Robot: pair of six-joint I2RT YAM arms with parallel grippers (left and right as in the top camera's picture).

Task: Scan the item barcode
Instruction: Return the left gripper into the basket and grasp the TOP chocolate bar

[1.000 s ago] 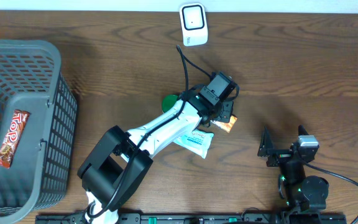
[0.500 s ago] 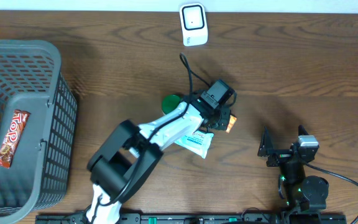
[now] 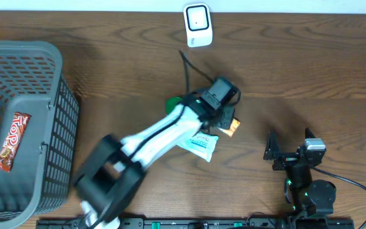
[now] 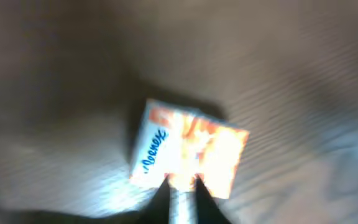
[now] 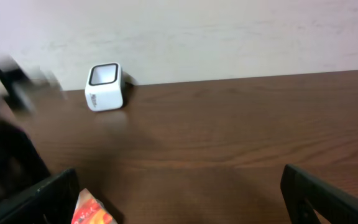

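**Kleenex pack by the left hand's tips, short of the scanner**

Kleenex tissue pack [image 4: 188, 149], orange and white, lies on the brown wooden surface [image 3: 310, 70] near the middle, just beside the end of the left arm. In the left wrist view the left hand [image 4: 180, 190] has its tips close together by the pack's near edge. That picture is blurred, so I cannot tell whether the hand is grasping the pack, or touching it at all. The white barcode scanner [image 3: 197, 24] stands at the far edge of the surface, well apart from the pack. A white packet [image 3: 203, 145] lies partly under the left arm, and a green object [image 3: 172, 102] shows on the arm's other side. The right hand [image 5: 188, 196] sits near the front right, its fingers spread wide with nothing between them. A grey basket [image 3: 56, 70] at the left holds a red candy bar [image 3: 11, 141].
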